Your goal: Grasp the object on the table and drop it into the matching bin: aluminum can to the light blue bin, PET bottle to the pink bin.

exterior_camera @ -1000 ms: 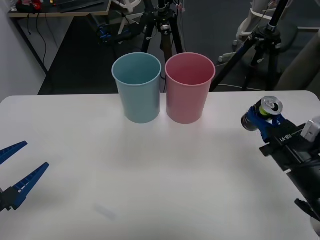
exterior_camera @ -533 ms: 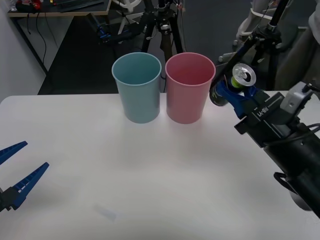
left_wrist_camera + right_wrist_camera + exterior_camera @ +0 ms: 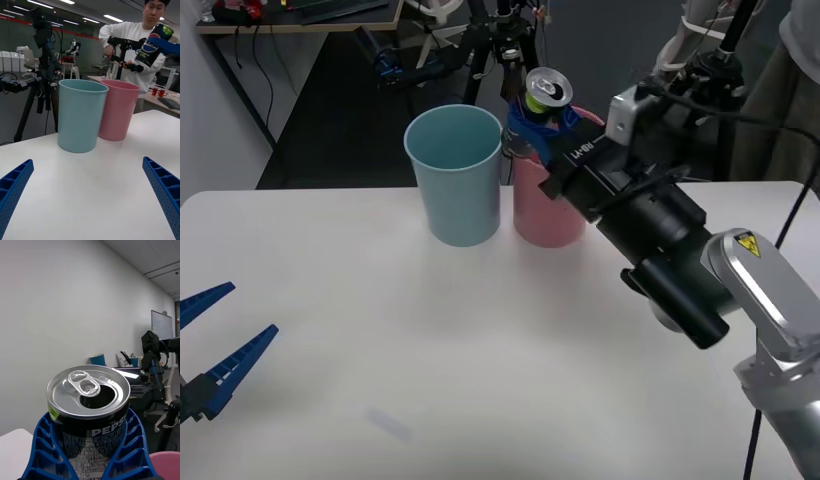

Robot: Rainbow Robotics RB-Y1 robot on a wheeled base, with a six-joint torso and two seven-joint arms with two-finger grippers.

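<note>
Shiny metal can (image 3: 89, 416), matt plastic bins, smooth white table (image 3: 480, 340).

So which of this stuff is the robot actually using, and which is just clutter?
In use:
- aluminum can, held in the right gripper above the bins
- light blue bin
- pink bin
- table
- left gripper, open, waiting low over the table's left edge

Just there:
- camera tripods behind the table
- desk at the back
</note>
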